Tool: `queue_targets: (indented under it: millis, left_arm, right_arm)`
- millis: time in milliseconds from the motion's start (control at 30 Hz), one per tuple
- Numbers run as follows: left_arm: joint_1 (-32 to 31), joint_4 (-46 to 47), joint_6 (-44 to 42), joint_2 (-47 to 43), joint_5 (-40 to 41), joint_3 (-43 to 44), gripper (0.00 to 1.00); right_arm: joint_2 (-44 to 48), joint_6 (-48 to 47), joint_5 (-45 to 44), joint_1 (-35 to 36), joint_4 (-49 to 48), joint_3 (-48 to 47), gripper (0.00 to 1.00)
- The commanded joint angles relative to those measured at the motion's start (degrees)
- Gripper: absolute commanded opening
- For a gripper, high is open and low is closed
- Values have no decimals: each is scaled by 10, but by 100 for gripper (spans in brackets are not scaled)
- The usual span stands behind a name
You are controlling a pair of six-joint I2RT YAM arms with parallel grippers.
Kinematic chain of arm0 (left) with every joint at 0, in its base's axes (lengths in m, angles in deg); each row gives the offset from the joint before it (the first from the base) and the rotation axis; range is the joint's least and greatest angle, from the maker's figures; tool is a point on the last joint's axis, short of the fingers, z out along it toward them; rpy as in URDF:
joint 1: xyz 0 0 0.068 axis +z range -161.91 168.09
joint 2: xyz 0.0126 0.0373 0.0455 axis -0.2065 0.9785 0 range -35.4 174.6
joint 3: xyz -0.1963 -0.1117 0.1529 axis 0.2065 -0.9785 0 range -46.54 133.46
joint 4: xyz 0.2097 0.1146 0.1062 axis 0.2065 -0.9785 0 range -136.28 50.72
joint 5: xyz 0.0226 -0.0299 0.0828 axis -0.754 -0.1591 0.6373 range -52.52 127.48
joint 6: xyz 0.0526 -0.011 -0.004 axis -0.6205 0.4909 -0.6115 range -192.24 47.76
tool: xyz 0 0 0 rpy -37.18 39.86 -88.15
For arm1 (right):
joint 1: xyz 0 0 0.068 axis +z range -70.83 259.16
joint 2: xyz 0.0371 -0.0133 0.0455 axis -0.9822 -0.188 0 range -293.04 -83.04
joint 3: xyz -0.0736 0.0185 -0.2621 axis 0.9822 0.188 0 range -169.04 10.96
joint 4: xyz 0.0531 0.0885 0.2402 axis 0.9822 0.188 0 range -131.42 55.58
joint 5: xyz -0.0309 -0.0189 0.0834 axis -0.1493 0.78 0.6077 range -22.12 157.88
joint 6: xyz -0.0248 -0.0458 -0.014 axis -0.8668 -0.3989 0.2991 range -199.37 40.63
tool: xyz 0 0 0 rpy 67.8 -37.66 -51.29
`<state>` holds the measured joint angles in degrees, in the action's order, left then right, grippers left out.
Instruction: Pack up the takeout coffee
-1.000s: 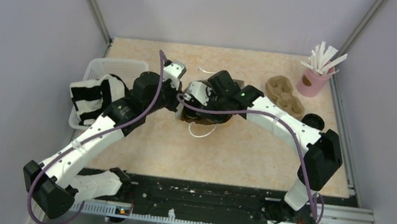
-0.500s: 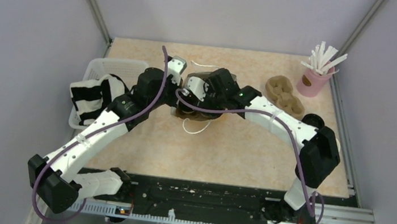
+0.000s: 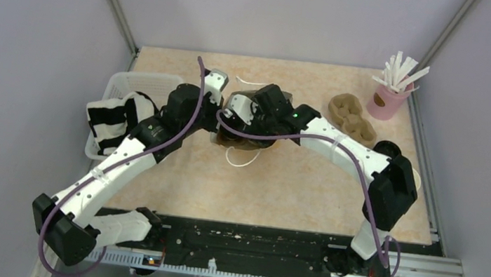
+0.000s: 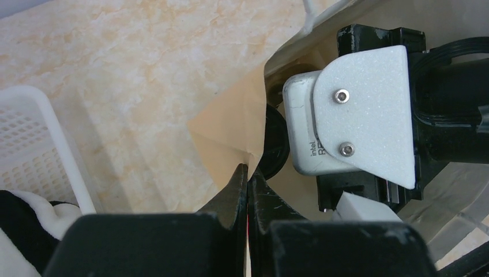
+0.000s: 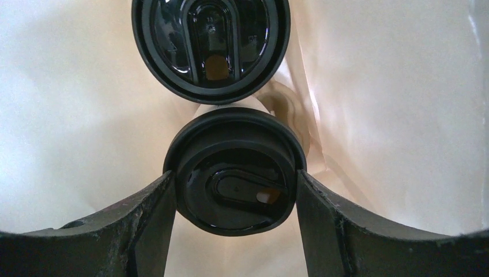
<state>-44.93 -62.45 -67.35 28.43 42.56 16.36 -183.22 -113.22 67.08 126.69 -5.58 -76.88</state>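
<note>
A brown paper bag (image 3: 227,140) stands at the table's middle. My left gripper (image 4: 248,173) is shut on the bag's rim (image 4: 228,130) and holds it; in the top view this gripper (image 3: 219,122) is at the bag's left side. My right gripper (image 5: 233,187) reaches down inside the bag and is shut on a takeout coffee cup, its fingers against both sides of the black lid (image 5: 233,173). A second black-lidded coffee cup (image 5: 210,40) stands in the bag just beyond it. In the top view the right gripper (image 3: 250,119) hides the bag's opening.
A white basket (image 3: 152,83) with a striped black-and-white cloth (image 3: 114,122) is at the left. A brown pulp cup carrier (image 3: 351,116) and a pink cup with white straws (image 3: 389,96) are at the far right. A black round lid (image 3: 387,149) shows beside the right arm.
Over the last second both grippers and the bag shifted slightly toward the far side and the bag's white handle moved. Almost nothing moved in the last half second.
</note>
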Motion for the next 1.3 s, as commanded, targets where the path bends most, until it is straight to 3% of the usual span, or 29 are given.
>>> queue_targets:
  millis: [0, 367, 800, 1033, 1267]
  left_arm:
    - [-6, -13, -1, -30, -14, -11, 0]
    - [-7, -15, -2, -76, -37, -49, 0]
    - [-7, -6, 2, -70, -68, -46, 0]
    - [-6, -27, 19, -48, -17, -31, 0]
    - [-7, -21, 17, -48, -8, -45, 0]
  right_arm:
    - [-10, 24, -38, -6, 88, 50, 53]
    - [-2, 54, -29, -17, 99, 91, 52]
    - [-59, 67, -58, -5, 65, 5, 52]
    - [-25, 83, -145, 26, 66, -1, 52]
    - [9, 93, -176, 40, 97, -17, 51]
